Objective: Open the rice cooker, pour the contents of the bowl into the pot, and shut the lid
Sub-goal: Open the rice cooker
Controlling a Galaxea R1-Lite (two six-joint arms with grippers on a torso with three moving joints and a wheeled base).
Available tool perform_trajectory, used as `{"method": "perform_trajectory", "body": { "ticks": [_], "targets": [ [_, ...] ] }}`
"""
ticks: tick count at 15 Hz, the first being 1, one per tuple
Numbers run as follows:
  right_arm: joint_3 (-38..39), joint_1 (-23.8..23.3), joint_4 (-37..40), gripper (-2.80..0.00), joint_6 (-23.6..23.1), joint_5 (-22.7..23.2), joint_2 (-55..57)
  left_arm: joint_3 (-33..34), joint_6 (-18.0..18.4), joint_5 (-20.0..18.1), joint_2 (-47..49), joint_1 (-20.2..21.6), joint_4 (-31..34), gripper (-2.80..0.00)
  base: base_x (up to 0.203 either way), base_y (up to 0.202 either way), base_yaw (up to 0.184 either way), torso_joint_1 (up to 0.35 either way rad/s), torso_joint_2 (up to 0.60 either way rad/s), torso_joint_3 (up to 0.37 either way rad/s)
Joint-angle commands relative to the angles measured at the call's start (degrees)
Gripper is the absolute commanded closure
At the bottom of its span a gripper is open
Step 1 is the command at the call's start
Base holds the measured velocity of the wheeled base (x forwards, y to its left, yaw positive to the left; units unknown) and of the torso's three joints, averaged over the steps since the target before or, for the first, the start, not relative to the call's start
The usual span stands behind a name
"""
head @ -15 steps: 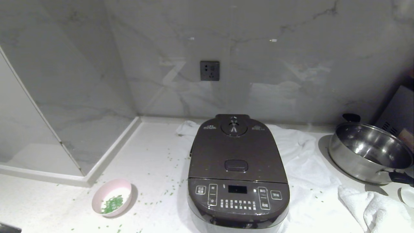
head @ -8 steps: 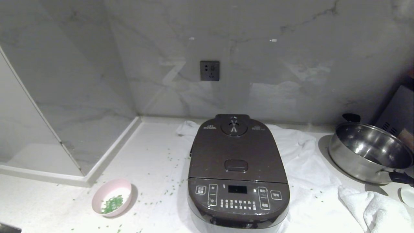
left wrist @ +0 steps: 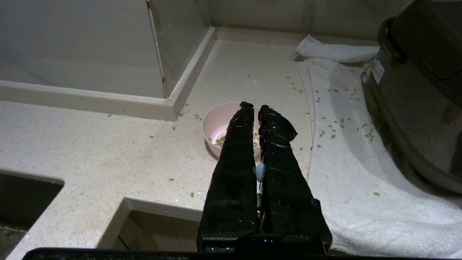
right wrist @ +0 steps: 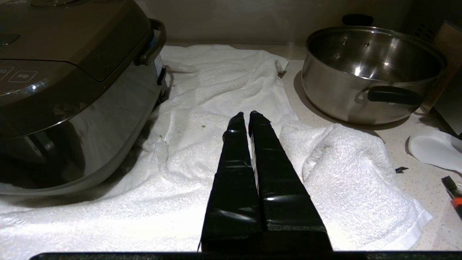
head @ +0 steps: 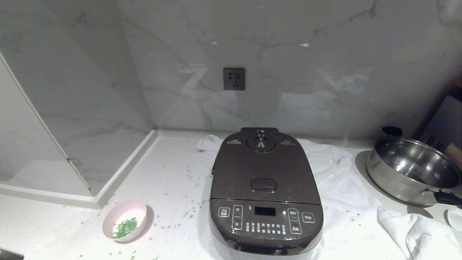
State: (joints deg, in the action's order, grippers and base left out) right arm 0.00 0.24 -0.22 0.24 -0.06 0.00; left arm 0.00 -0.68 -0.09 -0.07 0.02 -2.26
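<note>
Clearly you start with both tools empty: left tool (left wrist: 252,105) closed above the bowl (head: 124,220), right tool (right wrist: 249,114) closed beside the rice cooker (head: 265,195), lid (head: 263,169) down.

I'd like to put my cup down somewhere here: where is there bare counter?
Bare counter lies between the corner ledge, the pink bowl and the rice cooker, apart from scattered green bits. Right of the cooker, white towels and the steel pan crowd it.

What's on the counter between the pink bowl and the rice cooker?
Head view: only scattered green bits on the bare counter between the bowl and the rice cooker, then the white towel's edge under the cooker. Nothing upright.
</note>
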Motion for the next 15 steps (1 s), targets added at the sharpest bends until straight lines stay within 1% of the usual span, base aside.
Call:
{"method": "perform_trajectory", "body": {
  "ticks": [1, 13, 15],
  "targets": [
    [0.1, 0.0, 0.0, 0.0, 0.3, 0.0, 0.0, 0.8, 0.0, 0.0, 0.0, 0.0, 0.0, 0.0, 0.0, 0.0, 0.0, 0.0, 0.0, 0.0],
    [0.1, 0.0, 0.0, 0.0, 0.3, 0.0, 0.0, 0.8, 0.0, 0.0, 0.0, 0.1, 0.0, 0.0, 0.0, 0.0, 0.0, 0.0, 0.0, 0.0],
    [-0.4, -0.1, 0.1, 0.0, -1.0, -0.3, 0.0, 0.8, 0.0, 0.0, 0.0, 0.0, 0.0, 0.0, 0.0, 0.0, 0.0, 0.0, 0.0, 0.0]
  ]
}}
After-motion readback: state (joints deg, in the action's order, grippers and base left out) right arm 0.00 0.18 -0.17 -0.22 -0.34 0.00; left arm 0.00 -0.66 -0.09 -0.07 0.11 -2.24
